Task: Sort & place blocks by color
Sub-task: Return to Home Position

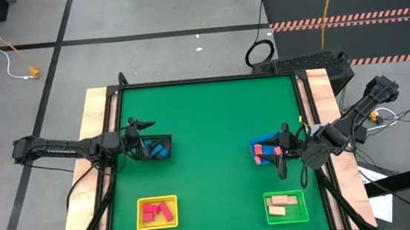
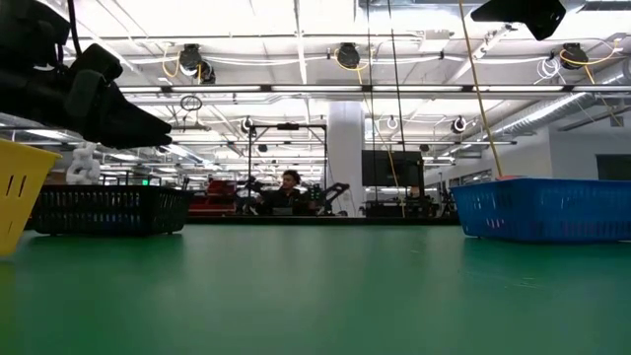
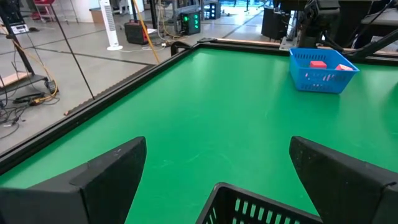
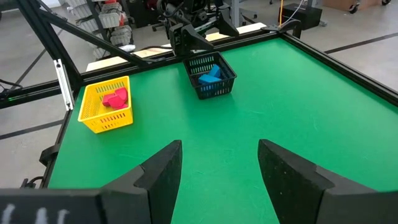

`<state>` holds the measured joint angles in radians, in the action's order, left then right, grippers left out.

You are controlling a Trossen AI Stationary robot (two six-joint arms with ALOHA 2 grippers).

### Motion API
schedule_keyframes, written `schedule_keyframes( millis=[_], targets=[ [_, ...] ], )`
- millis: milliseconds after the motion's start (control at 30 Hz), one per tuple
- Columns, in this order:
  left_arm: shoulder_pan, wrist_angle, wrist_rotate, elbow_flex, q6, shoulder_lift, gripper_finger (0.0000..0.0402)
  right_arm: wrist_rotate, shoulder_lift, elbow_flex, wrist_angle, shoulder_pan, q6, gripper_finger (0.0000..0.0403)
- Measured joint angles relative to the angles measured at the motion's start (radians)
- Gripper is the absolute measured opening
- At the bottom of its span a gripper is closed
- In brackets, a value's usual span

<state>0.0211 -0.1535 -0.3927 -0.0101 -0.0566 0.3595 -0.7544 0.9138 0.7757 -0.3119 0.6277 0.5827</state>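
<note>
Both grippers (image 3: 214,165) open, blocks (image 1: 154,211) in trays (image 1: 159,226)

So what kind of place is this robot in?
Probably a robotics lab in a warehouse-like hall: a high ceiling, hazard-striped floor mats, and a person far beyond the green table.

Left arm (image 1: 59,148) & right arm (image 1: 347,121) matte black, slim, jointed; fingers (image 4: 158,174) broad black wedges.

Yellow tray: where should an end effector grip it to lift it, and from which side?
Grip the yellow tray by its thin upright rim wall, coming straight down from above, one finger inside, one outside. It is open-topped and likely too wide to span; choose a stretch clear of the red blocks.
</note>
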Motion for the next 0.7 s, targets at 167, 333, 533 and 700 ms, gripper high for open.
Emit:
schedule_keyframes(
  millis=[167, 333, 533, 700],
  targets=[
    [0.0, 0.0, 0.0, 0.0, 0.0, 0.0, 0.0397, 0.0, 0.0, 0.0, 0.0, 0.0, 0.0, 0.0203],
    [0.0, 0.0, 0.0, 0.0, 0.0, 0.0, 0.0397, 0.0, 0.0, 0.0, 0.0, 0.0, 0.0, 0.0203],
    [0.0, 0.0, 0.0, 0.0, 0.0, 0.0, 0.0397, 0.0, 0.0, 0.0, 0.0, 0.0, 0.0, 0.0203],
    [0.0, 0.0, 0.0, 0.0, 0.0, 0.0, 0.0397, -0.001, -0.004, -0.04, 0.078, -0.009, 0.036, 0.0203]
  ],
)
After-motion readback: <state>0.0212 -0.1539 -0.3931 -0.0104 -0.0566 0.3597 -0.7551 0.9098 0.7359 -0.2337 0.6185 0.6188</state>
